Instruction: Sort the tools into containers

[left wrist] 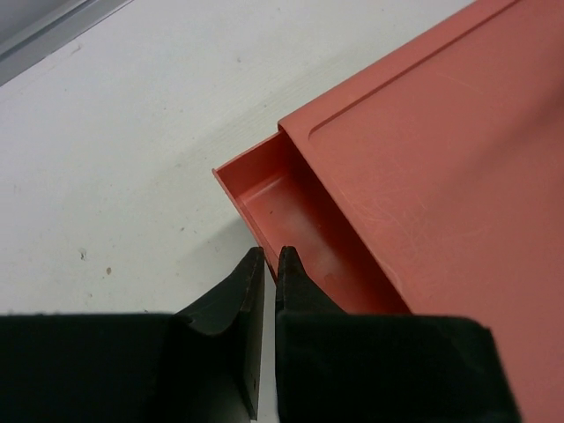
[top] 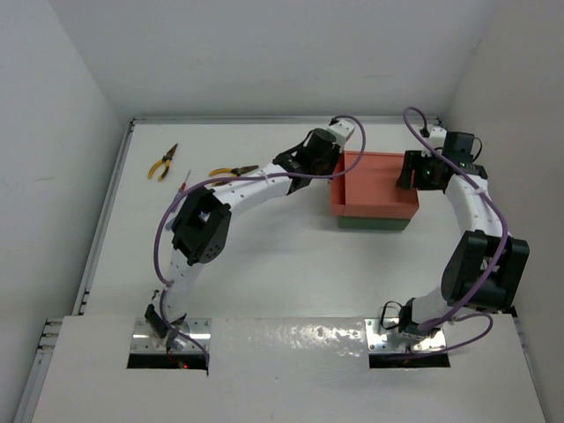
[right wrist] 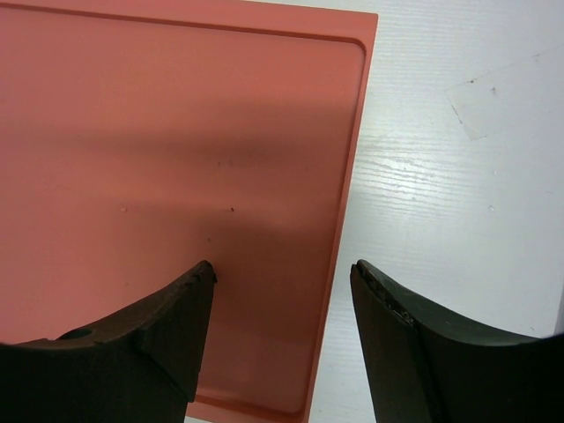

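The salmon-red tray [top: 377, 181] sits on the dark green tray [top: 374, 224] right of centre. In the left wrist view the red tray [left wrist: 264, 189] is slid a little way out from under its flat top [left wrist: 441, 159]. My left gripper [left wrist: 270, 257] is closed to a narrow slit on the tray's left rim; it also shows in the top view [top: 328, 169]. My right gripper [right wrist: 282, 269] is open over the right edge of the red top [right wrist: 176, 132], and shows in the top view [top: 411, 176]. Two yellow-handled pliers [top: 162, 162] [top: 231, 171] lie on the left. The screwdrivers cannot be clearly made out.
A thin small item [top: 186, 181] lies between the two pliers, partly behind my left arm [top: 238, 189]. White walls enclose the table at the back and on both sides.
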